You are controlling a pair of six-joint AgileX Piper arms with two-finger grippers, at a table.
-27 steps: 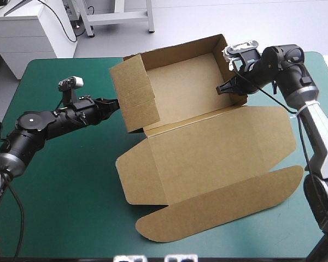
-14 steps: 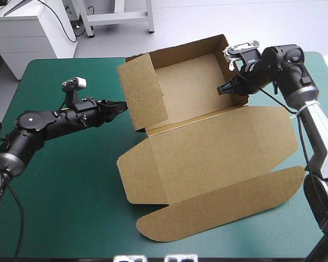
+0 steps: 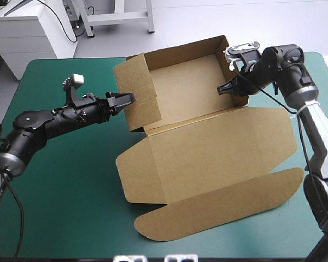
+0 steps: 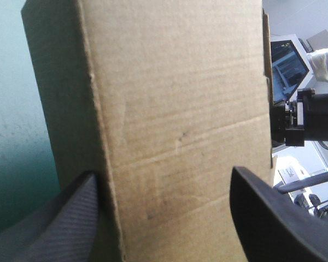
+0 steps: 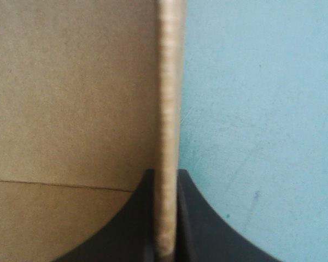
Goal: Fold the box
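Teal-green cover (image 3: 65,180) holds tray-like box (image 3: 186,87), lid (image 3: 218,153) prob. flat.

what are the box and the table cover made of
The box looks like brown corrugated board, matte: faint ribbing and creased fold lines show on its wall. The teal-green cover seems a smooth matte sheet, maybe rubber or vinyl.

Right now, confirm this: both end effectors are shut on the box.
Wrong. Only the right end effector is shut on the box; the left end effector is open, its fingers apart at a wall, as the left wrist view shows.
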